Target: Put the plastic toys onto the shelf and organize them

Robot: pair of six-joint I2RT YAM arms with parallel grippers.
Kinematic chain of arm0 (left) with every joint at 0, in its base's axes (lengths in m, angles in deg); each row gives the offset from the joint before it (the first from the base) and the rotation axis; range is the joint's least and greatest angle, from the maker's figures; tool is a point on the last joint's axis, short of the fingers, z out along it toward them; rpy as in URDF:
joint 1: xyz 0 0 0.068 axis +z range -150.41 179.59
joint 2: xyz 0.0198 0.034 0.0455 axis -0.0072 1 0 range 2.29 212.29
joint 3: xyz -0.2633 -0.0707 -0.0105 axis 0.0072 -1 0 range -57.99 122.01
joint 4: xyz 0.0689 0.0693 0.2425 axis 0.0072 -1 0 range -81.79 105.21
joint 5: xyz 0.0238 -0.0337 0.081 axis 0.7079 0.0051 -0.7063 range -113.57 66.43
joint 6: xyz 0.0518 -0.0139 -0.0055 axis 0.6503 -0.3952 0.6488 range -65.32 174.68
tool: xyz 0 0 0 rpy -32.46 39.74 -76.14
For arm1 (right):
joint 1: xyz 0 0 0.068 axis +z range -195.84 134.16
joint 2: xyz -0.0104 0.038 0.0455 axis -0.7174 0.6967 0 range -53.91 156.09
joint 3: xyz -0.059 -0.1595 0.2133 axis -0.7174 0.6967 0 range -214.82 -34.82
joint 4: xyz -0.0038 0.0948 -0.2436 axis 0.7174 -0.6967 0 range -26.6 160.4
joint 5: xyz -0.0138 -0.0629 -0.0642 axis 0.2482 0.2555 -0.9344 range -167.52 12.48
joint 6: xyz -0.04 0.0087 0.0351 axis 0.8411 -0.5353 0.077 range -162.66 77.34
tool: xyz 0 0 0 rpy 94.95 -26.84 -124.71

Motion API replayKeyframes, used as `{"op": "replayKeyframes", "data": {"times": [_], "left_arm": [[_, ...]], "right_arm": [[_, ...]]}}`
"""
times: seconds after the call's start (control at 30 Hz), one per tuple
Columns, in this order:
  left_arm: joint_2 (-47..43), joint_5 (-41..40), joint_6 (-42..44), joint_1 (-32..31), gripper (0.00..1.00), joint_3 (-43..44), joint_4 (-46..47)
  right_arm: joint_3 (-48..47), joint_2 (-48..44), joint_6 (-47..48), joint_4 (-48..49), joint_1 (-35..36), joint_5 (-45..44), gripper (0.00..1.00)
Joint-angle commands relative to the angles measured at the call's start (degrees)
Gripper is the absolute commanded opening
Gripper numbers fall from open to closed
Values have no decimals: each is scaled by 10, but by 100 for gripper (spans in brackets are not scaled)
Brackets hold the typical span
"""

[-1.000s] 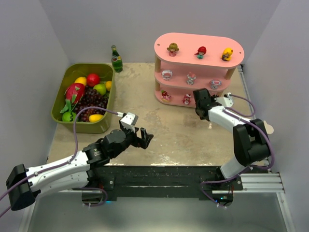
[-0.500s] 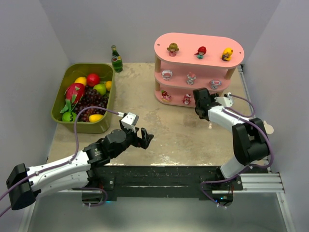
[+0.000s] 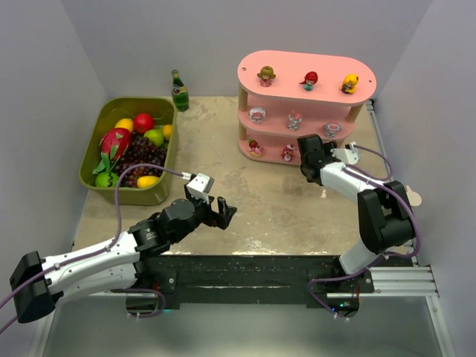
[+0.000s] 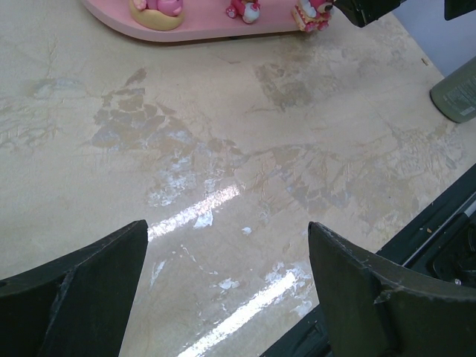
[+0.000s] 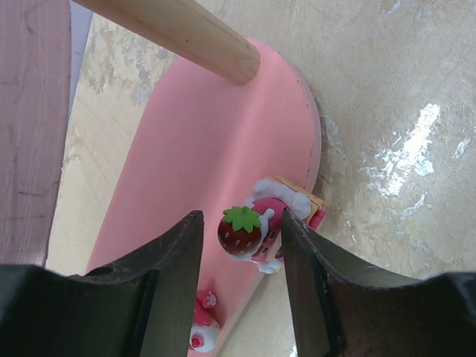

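Note:
The pink shelf (image 3: 327, 68) stands at the back right. Three plastic toys stand on its top board (image 3: 310, 79), three on the middle board (image 3: 294, 120), and two show on the bottom board (image 3: 287, 153). My right gripper (image 3: 310, 161) is at the bottom board's right end. In the right wrist view its jaws (image 5: 242, 223) stand open around a strawberry-topped toy (image 5: 253, 227) that sits on the board's edge (image 5: 201, 141); the right finger (image 5: 301, 253) is close against it. My left gripper (image 3: 224, 212) is open and empty over the table (image 4: 227, 225).
An olive-green bin (image 3: 95, 137) of toy fruit stands at the left, a green bottle (image 3: 179, 91) behind it. A wooden post (image 5: 178, 30) of the shelf rises just beyond my right gripper. Another small toy (image 5: 202, 331) stands further along the bottom board.

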Motion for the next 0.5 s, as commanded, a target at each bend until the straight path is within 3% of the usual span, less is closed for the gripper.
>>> {"op": "replayKeyframes", "data": {"times": [0.0, 0.17, 0.33, 0.47], "left_arm": [[-1, -7, 8, 1, 93, 0, 19], [-4, -7, 7, 1, 93, -1, 17], [-5, -6, 7, 1, 93, -2, 18], [-5, -5, 7, 1, 93, -2, 18]], "right_arm": [[-22, 10, -32, 2, -2, -15, 52], [1, 22, -56, 39, -2, 4, 50], [16, 31, -50, 89, -2, 6, 38], [19, 38, -34, 112, -2, 5, 36]]}}
